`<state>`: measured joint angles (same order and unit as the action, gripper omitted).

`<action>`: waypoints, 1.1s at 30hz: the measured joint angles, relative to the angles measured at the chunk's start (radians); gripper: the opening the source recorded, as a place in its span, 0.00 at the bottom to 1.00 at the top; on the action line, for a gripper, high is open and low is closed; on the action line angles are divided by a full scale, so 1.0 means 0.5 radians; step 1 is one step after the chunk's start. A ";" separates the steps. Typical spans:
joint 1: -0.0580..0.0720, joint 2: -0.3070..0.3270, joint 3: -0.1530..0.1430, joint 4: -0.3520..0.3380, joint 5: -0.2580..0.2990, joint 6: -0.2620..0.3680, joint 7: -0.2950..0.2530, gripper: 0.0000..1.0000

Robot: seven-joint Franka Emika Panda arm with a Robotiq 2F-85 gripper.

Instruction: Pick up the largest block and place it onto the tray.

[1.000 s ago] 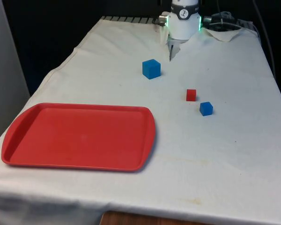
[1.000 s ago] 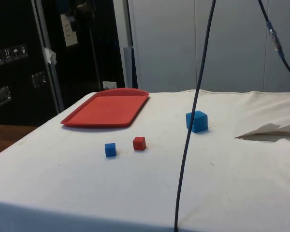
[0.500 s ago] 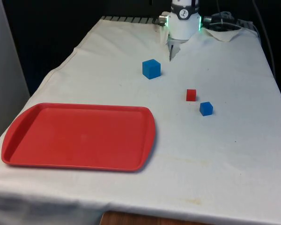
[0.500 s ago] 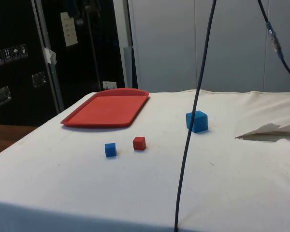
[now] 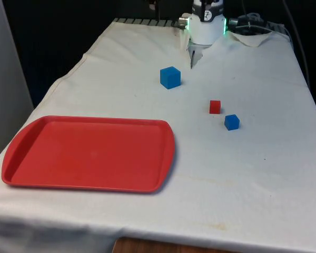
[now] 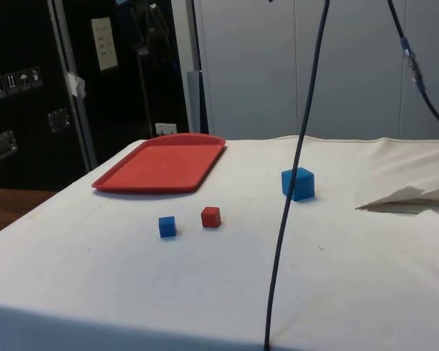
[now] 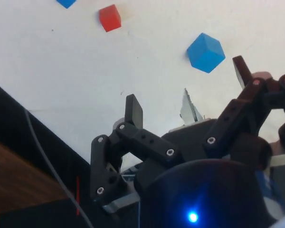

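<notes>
Left to right across the front view: the red tray (image 5: 89, 153) sits flat on the cloth (image 5: 253, 174) at the front view's left, nothing on it. Further back and to its right stands the big blue block (image 5: 170, 77), on the cloth, well apart from the tray. Then the small red block (image 5: 215, 106), and just beside it, a touch nearer the camera, the small blue block (image 5: 231, 122); those two sit close but apart.

My gripper (image 7: 187, 88) hangs high above the table, tilted, looking down across the cloth. My fingers (image 7: 133, 111) are spread wide, nothing between them. In the wrist view the big blue block (image 7: 206, 52) lies beyond my fingertips, far below, with the small red block (image 7: 109, 17) off to one side.

From the side, the big blue block (image 6: 298, 183) stands alone, the tray (image 6: 164, 164) beyond it.
</notes>
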<state>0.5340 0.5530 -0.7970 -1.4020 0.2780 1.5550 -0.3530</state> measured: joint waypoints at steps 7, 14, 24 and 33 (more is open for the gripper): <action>-0.014 0.000 0.000 -0.084 -0.010 0.040 -0.068 1.00; -0.016 0.000 0.000 -0.190 -0.012 0.108 -0.136 1.00; -0.016 0.000 0.000 -0.298 -0.022 0.184 -0.196 1.00; -0.018 0.000 0.000 -0.396 -0.030 0.266 -0.246 1.00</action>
<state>0.5250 0.5530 -0.7970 -1.6000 0.2630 1.6880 -0.4760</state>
